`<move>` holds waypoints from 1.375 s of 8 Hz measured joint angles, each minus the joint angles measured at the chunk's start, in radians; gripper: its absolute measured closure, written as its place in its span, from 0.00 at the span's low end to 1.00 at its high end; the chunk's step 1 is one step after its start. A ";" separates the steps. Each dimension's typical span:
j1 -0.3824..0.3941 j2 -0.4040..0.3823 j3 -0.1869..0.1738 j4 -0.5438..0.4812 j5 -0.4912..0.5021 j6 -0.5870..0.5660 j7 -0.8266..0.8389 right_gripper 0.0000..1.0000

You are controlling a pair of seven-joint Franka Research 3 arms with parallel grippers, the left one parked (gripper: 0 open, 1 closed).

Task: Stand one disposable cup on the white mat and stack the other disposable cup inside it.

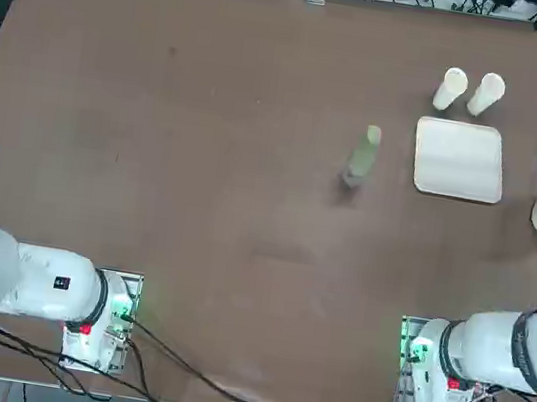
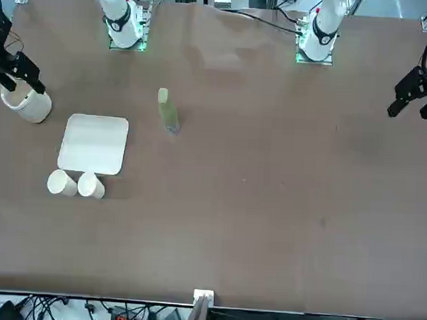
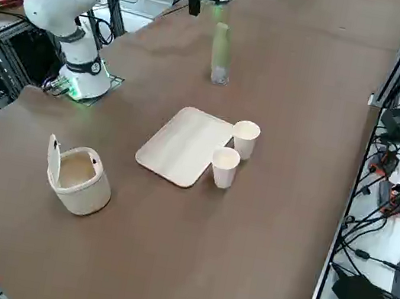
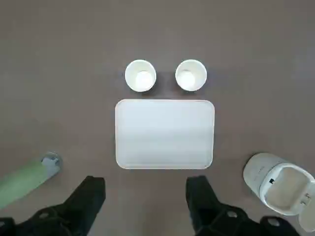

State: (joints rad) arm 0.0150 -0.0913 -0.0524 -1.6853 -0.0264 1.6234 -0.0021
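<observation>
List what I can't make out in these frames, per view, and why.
- Right gripper: absent from the top view, beyond its frame; its open fingers show in the right wrist view.
- White container: its side is cut off by the top view's right edge.
- Green-and-grey bottle-like item: cut off by the right wrist view's edge; any label is too small to read.
- White cups' undersides: hidden by the table.

No readable text or labels anywhere
</observation>
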 joint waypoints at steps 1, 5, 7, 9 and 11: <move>0.000 0.002 0.000 0.002 0.000 -0.002 0.000 0.00; 0.000 0.018 0.000 0.003 0.000 0.000 0.000 0.00; 0.003 0.101 0.009 -0.002 0.001 0.082 0.001 0.00; 0.020 0.238 0.015 -0.006 0.013 0.221 0.001 0.00; 0.045 0.379 0.017 -0.004 0.014 0.358 0.002 0.00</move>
State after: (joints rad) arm 0.0596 0.2879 -0.0351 -1.6894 -0.0122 1.9816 0.0003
